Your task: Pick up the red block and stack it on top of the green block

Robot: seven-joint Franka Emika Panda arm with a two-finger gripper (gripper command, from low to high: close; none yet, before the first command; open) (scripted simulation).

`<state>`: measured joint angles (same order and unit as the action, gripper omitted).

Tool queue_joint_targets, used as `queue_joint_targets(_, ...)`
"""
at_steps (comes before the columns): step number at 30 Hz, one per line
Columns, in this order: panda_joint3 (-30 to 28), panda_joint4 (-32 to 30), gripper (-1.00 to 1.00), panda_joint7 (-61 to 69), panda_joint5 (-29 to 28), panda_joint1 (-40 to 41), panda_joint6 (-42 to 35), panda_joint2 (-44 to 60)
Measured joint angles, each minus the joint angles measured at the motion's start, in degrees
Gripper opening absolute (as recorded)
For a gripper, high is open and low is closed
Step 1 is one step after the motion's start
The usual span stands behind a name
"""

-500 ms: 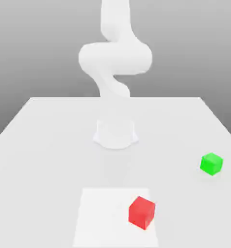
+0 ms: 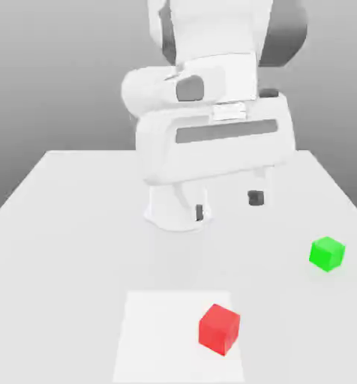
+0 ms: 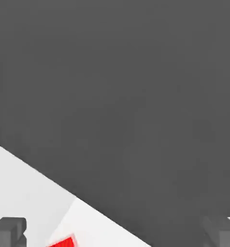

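1. Near the exterior view's lower edge, the red block point(image 2: 219, 328) sits on a paler square point(image 2: 159, 330); the green block point(image 2: 327, 253) lies well apart, toward the exterior view's right.
2. High above the table point(image 2: 61, 225), the gripper point(image 2: 228, 205) hangs with jaws spread wide, empty.
3. Risk, as I judge it: the red block sits askew, so unaligned jaws could nudge it.
4. The hand view catches just a red block corner point(image 3: 63, 242); the exterior view adds the green block.
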<state>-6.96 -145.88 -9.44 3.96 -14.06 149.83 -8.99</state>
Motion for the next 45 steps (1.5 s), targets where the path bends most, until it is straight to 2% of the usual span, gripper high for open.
queue_joint_targets(6, 0.63, -4.82, 0.00, 10.28, -1.52, -1.71, 6.21, 12.26)
queue_joint_targets(12, 2.89, -4.24, 0.00, 13.91, 0.32, -0.05, 15.89, 24.59)
queue_joint_targets(13, 3.33, -4.03, -1.00, 14.19, 0.67, 0.32, 17.14, 26.09)
queue_joint_targets(20, 3.36, -4.02, -1.00, 14.09, 0.56, 0.36, 17.12, 26.18)
queue_joint_targets(26, 2.62, -5.78, -1.00, 12.46, -2.13, -1.05, 8.34, 15.61)
queue_joint_targets(38, 16.26, -12.17, -1.00, 24.72, 0.37, -27.76, 3.62, 4.38)
queue_joint_targets(41, 19.73, -13.57, -1.00, 26.63, -0.38, -31.75, 3.49, 2.83)
queue_joint_targets(45, 20.54, -13.59, -1.00, 24.13, -4.66, -31.83, 9.89, 9.35)
